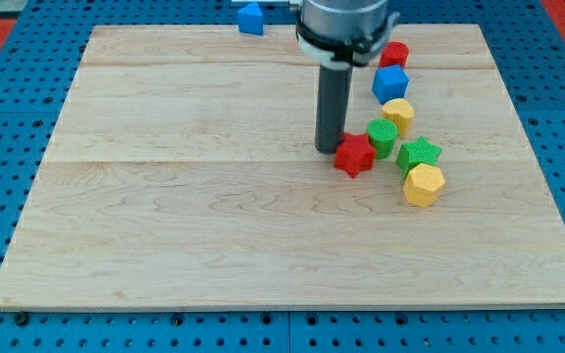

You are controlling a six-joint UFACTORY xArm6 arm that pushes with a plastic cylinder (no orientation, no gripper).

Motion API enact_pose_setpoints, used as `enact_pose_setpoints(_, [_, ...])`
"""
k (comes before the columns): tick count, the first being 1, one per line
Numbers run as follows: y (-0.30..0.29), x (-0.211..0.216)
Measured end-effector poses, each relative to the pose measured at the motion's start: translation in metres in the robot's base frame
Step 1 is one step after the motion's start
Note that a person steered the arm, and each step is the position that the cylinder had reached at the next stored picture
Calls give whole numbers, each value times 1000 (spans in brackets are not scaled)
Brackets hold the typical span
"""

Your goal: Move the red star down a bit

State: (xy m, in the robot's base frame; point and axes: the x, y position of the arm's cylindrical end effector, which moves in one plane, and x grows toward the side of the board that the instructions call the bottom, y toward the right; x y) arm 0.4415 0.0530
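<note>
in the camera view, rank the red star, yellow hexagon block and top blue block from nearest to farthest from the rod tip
1. Red star block: touching my tip, on its right.
2. Yellow hexagon block: further right, lower.
3. Blue block: at the view's top edge.

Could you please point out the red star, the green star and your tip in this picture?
red star (355, 155): camera view, centre of its top face.
green star (419, 153): camera view, middle of its top face.
my tip (329, 148): camera view, the rod's lower end, just left of the red star.
</note>
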Motion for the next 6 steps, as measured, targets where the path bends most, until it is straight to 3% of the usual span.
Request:
enact_pose_setpoints(1, [0,61])
enact_pose_setpoints(2, [-20,74])
enact_pose_setpoints(4, [-7,-19])
enact_pose_setpoints(5, [19,-32])
enact_pose_setpoints(6, [26,22])
